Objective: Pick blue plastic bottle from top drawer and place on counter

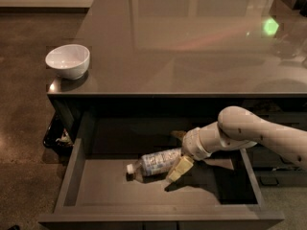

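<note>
Reaching into the drawer (72,176), the tool (175,156) sits at the bottle (153,163)'s base end; it's wide open, not clamped. Bottle lies on its side on the drawer floor, cap to the left. Not lifted yet, so lift & place remain. Bench (182,47) lip overhangs the drawer's rear. Bowl (67,60) sits near the bench's left front corner, w/ plenty of room beside it.

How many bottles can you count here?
1: the blue plastic bottle lies in the open top drawer, gripper at its base end; the arm could hide another.
</note>
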Robot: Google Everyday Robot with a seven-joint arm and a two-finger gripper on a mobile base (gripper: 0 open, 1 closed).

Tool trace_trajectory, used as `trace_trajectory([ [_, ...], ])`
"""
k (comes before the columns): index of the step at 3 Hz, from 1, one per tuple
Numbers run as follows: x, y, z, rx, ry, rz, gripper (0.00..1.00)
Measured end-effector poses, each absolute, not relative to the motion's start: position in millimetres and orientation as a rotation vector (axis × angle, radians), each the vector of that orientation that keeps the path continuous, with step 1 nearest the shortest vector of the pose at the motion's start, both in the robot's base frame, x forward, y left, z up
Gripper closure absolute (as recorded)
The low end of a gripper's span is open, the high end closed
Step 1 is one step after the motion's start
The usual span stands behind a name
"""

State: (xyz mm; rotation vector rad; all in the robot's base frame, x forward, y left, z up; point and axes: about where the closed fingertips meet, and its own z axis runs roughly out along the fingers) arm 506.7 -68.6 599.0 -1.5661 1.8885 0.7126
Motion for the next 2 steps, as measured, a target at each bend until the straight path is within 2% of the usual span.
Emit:
trace_trajectory([
  [2,503.6,-33.6,640.0,-1.666,1.785,0.615,0.0],
])
